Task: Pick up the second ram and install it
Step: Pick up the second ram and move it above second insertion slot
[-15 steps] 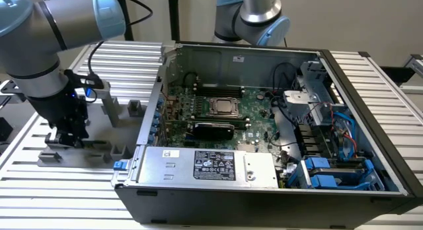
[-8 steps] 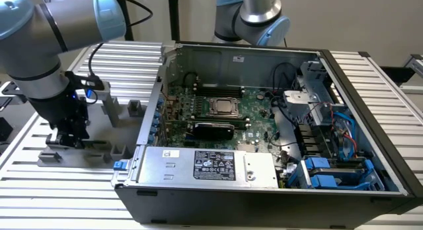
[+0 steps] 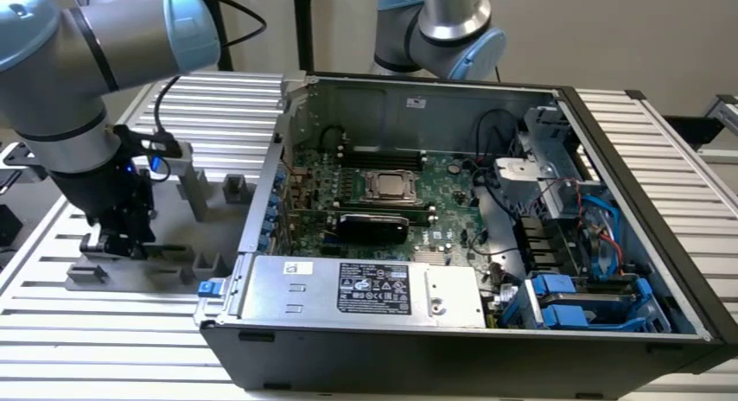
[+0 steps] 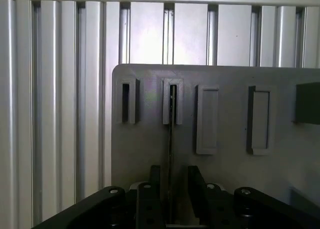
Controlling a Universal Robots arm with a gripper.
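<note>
The slatted tabletop [image 3: 104, 332] carries everything. The open PC case [image 3: 461, 358] stands well apart from the pincer, toward the exterior view's right. Inside it the motherboard [image 3: 444, 181] lies flat, with the CPU socket [image 3: 392, 187] near its middle. The arm [image 3: 69, 90] reaches down outside the case, so the work now is at the pick-up, not at the board.

Under the arm sits the grey fixture [image 3: 127, 276], a flat plate with raised slotted blocks. In the wrist view the fixture [image 4: 235, 169] spreads out below the pincer, and its row of narrow slots lies ahead of the fingers.

The pincer [image 3: 116, 241] is lowered onto the fixture. In the wrist view the pincer [image 4: 172, 181] straddles the second ram [image 4: 170, 139], which stands on edge and shows as a thin dark line. One end of the ram sits in a slot block, and the rest runs straight back into the gap between the fingers [image 4: 155, 189].

So the ram is directly under and within the pincer. Its long axis lies along the gap, and its flat faces are turned toward the two pads. A strip of fixture shows on each side of the ram, so the pincer looks open around it rather than clamped. The edge-on view makes that gap hard to judge finely. The ram has not left its holder.
</note>
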